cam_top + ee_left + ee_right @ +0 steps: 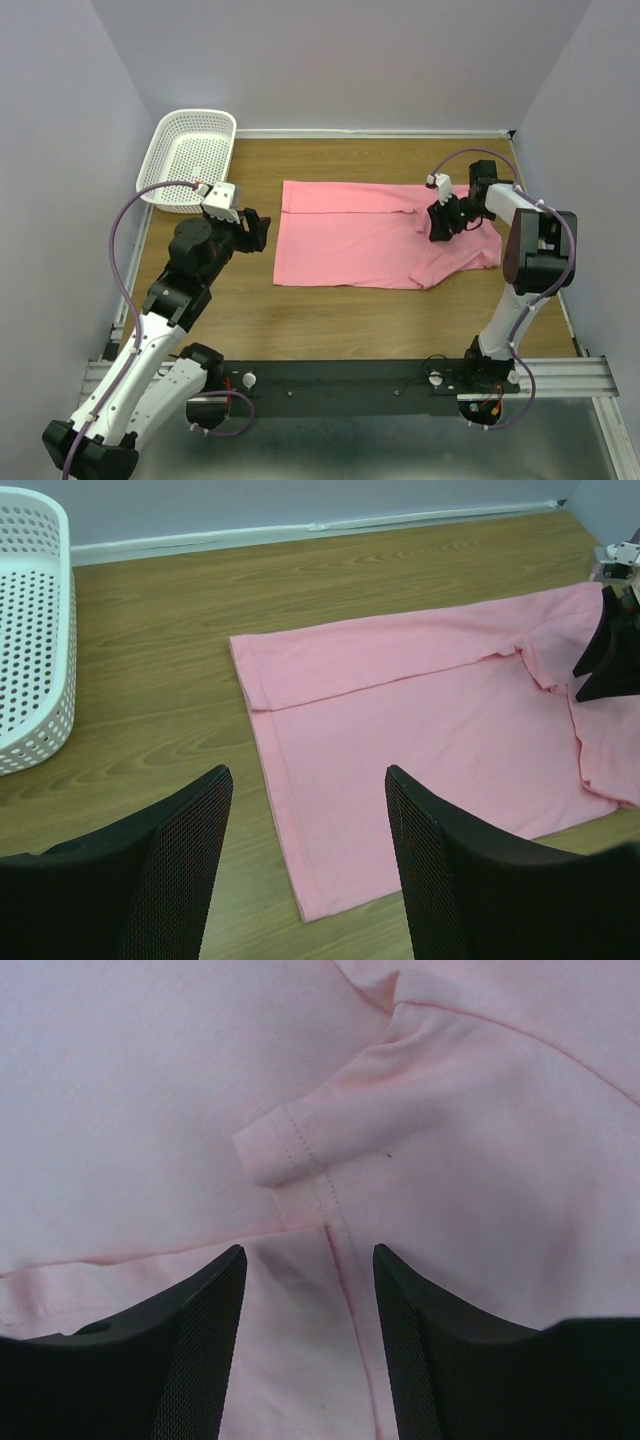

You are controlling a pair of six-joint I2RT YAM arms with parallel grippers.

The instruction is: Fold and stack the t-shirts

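Note:
The pink t-shirt (370, 235) lies mostly flat on the wooden table, with a fold line along its far side and its right end rumpled. My right gripper (440, 225) is down on that rumpled right part. In the right wrist view its jaws (309, 1250) stand apart astride a sleeve seam of the t-shirt (450, 1140), with cloth lying between them. My left gripper (255, 230) hangs open just left of the shirt's left edge. In the left wrist view the left gripper (307, 775) frames the near left corner of the t-shirt (420, 710) and holds nothing.
A white mesh basket (190, 155) sits at the table's far left corner, also in the left wrist view (35, 630). Grey walls close in the table at the back and both sides. Bare wood shows in front of and left of the shirt.

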